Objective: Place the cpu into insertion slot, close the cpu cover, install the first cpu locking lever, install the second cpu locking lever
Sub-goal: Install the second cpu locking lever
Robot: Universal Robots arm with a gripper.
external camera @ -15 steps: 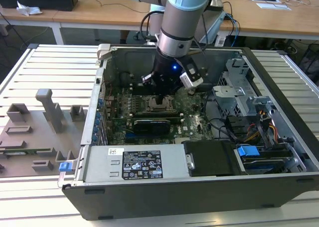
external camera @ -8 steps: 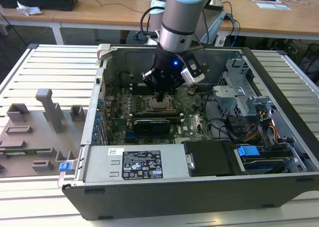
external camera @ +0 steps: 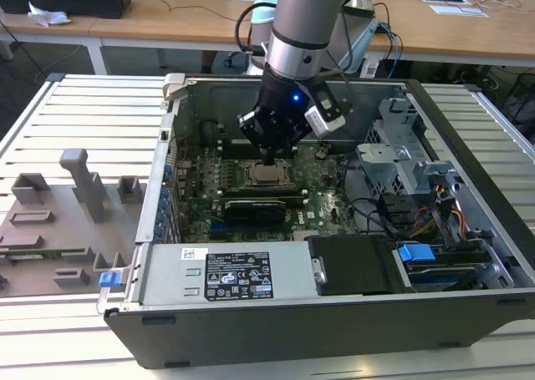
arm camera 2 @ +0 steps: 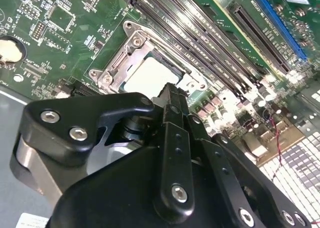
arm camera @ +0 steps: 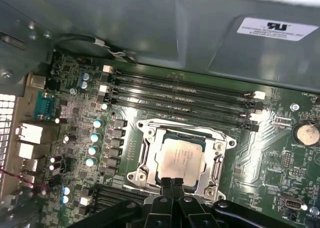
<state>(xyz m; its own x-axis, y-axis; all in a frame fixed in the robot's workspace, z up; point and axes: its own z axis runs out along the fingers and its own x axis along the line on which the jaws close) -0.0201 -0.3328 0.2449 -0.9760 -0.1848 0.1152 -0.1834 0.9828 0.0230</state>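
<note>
cpu point(arm camera: 180, 159) is seated in the insertion slot point(arm camera: 142, 158), flat, metal top facing up out of the board. It's square, so no real long axis; its edges run parallel to the socket rim and to the memory slots point(arm camera: 180, 95) beside it. In the exterior view the cpu point(external camera: 266, 174) sits mid-motherboard point(external camera: 326, 192) inside the open PC case point(external camera: 334, 313), which lies on a slatted table point(external camera: 75, 113).

cpu cover point(arm camera: 218, 160) looks down around the chip, frame flat against the socket, window showing the chip top. Can't tell whether either locking lever is latched.

gripper point(arm camera: 172, 182) is right over the cpu, fingers point(arm camera: 165, 187) pressed together, nothing held between them. In the second wrist view the gripper point(arm camera 2: 169, 90) tip sits at the chip's point(arm camera 2: 150, 75) edge; contact vs. just above, can't tell. In the exterior view the gripper point(external camera: 267, 156) points straight down over the socket.
</note>
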